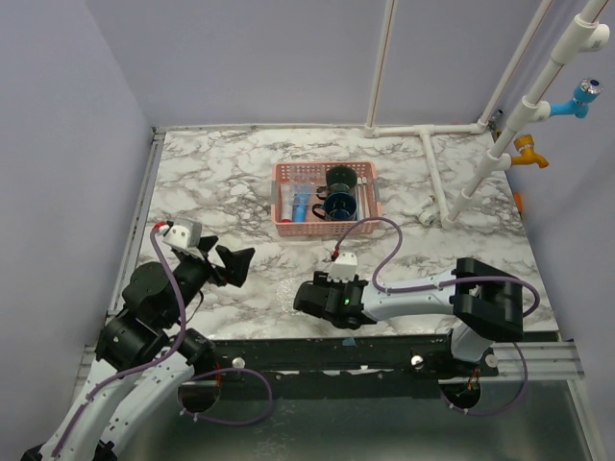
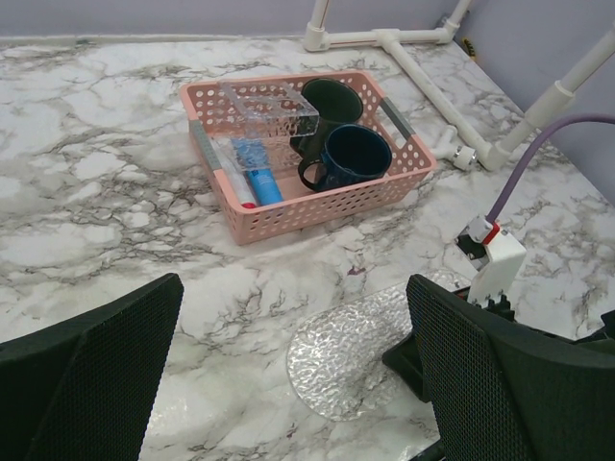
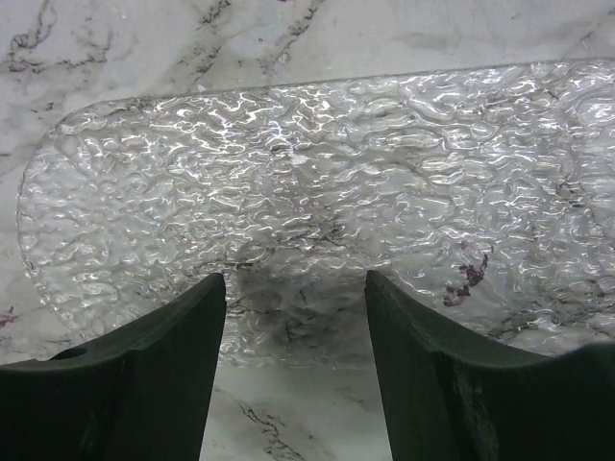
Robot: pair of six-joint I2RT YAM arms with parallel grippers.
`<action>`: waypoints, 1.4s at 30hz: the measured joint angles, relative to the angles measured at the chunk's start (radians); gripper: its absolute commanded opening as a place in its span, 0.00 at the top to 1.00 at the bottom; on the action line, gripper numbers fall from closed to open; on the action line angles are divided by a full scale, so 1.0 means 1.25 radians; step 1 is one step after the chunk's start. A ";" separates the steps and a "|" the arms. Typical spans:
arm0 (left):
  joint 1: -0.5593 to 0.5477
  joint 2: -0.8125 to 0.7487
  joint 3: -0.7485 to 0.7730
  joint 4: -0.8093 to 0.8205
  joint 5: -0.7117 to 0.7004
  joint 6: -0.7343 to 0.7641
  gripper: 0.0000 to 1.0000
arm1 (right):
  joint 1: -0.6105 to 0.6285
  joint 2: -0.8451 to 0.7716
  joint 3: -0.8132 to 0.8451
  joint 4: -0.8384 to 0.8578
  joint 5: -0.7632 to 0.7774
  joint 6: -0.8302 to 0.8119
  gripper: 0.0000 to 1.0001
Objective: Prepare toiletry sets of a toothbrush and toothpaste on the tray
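Observation:
The pink lattice basket point(image 1: 325, 200) stands mid-table and holds the dark green mug point(image 1: 339, 179), the navy mug point(image 1: 338, 206) and blue tubes point(image 1: 301, 205); the left wrist view shows the green mug point(image 2: 332, 101), the navy mug point(image 2: 357, 154) and a blue tube point(image 2: 259, 175). I cannot make out the light-blue toothbrush. The clear textured tray point(image 3: 317, 182) lies flat on the marble near the front edge point(image 2: 365, 351). My right gripper point(image 3: 293, 288) is open and empty, its tips low over the tray's near edge. My left gripper point(image 1: 240, 261) is open and empty, left of the tray.
A clear plastic box point(image 2: 272, 110) sits in the basket's far left part. A white pipe frame point(image 1: 437, 173) lies and stands at the back right. The right arm's wrist with its purple cable point(image 2: 495, 259) shows just past my left gripper's right finger in the left wrist view.

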 measured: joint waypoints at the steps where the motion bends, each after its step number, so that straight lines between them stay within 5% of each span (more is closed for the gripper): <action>1: 0.000 0.001 0.000 0.000 0.000 0.000 0.01 | 0.002 0.000 0.005 -0.016 -0.002 0.000 0.34; 12: 0.000 0.010 0.000 -0.001 -0.001 -0.003 0.01 | -0.038 -0.025 0.120 -0.134 -0.018 -0.109 0.34; 32: 0.000 0.010 0.000 -0.001 -0.002 -0.008 0.01 | -0.293 -0.085 0.343 -0.049 -0.063 -0.567 0.35; 42: 0.000 0.019 0.000 -0.001 -0.002 -0.008 0.01 | -0.418 0.009 0.494 -0.035 -0.150 -0.666 0.38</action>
